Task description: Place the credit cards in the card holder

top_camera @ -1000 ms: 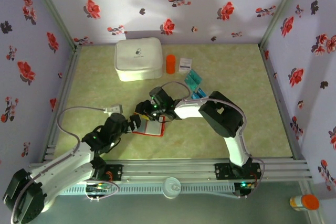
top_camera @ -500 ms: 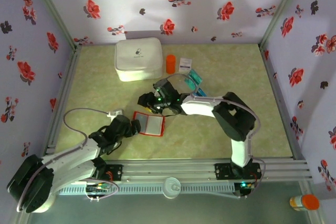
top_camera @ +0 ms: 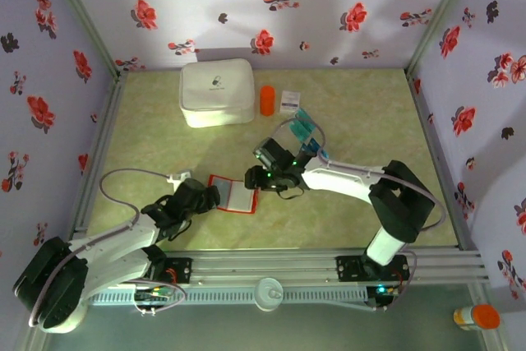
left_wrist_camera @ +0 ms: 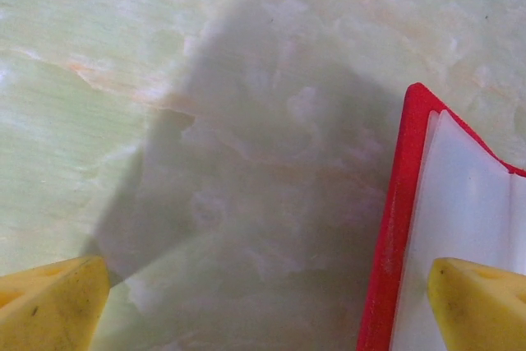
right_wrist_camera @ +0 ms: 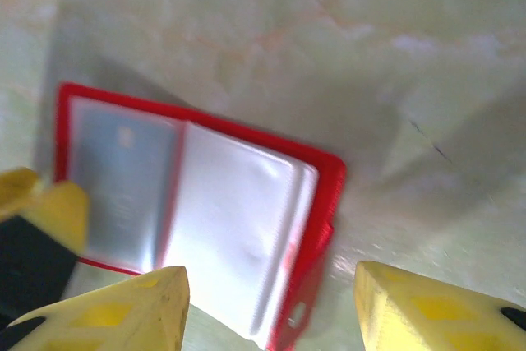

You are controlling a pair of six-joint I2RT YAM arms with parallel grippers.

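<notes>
We see the card holder lying open on the desk — left fingers spread wide at its edge, right fingers apart above it, grasping nothing.

The red card holder lies open flat, pale pages up, near the desk's front edge. The teal-blue credit cards are clustered behind it, toward the back edge.

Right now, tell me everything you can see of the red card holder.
The card holder lies open like a book, flat on the green table, near the front middle. Its cover is bright, glossy red; inside are pale, clear plastic sleeves, slightly fanned on one side. Something grey-blue shows through a sleeve on the other side. The open left hand straddles its left edge, one finger over a page; contact is unclear. The right hand hovers by its right edge.
</notes>
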